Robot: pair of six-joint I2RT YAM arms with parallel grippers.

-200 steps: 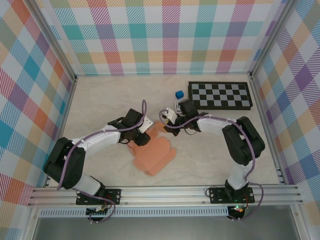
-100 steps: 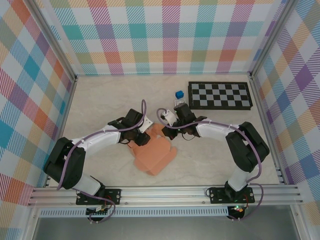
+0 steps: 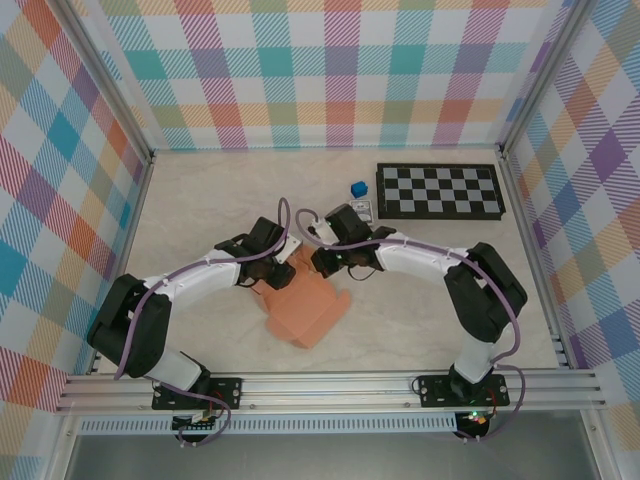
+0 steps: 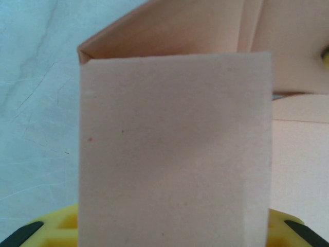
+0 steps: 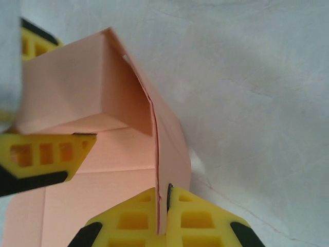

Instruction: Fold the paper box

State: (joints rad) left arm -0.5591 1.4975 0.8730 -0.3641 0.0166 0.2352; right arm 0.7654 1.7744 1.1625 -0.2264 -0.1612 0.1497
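My right claw has moved left and now is clenched on one raised wall of the paper box, at the middle of the worktop. My left claw is at a standing flap; I cannot tell its grip. I judge both walls can now be folded.

— What does the pale, marbled counter carry?

— A black-and-white checkerboard mat at the far right. A blue cube sits just left of the mat, and a small card pack lies by the mat's near-left corner.

— Anything else?

— The salmon paper box, well to the mat's near left, mostly flat with its flaps nearest the mat raised.
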